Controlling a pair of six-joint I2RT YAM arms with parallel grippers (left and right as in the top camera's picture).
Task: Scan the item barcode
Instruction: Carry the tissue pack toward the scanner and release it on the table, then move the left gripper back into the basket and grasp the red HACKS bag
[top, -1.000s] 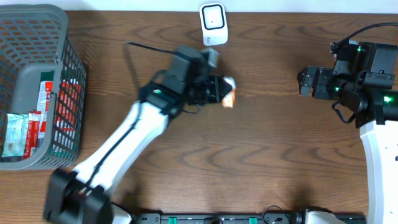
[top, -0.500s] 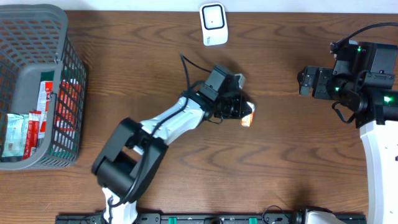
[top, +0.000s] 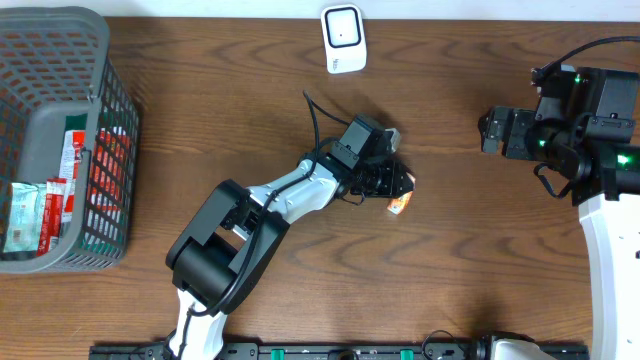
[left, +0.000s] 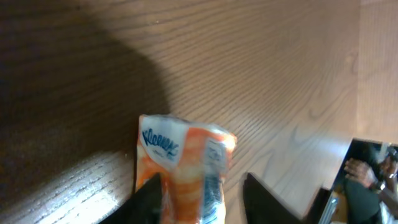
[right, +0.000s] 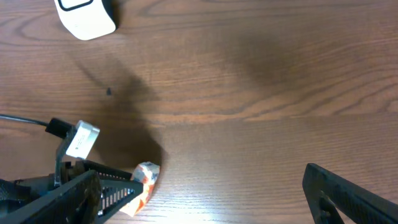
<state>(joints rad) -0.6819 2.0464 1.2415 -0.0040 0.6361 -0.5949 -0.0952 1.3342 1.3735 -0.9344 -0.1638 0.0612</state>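
Orange tissue pack (top: 400, 205) lay on the wooden bench (top: 470, 270) mid-frame, between the parted jaws of the left gripper (top: 403, 189). At right, the right gripper (top: 488, 131) held its jaws wide open, empty.

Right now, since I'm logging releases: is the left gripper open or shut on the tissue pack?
Open: the left gripper shows jaws apart in its wrist view, bare table showing between the tissue pack and one finger.
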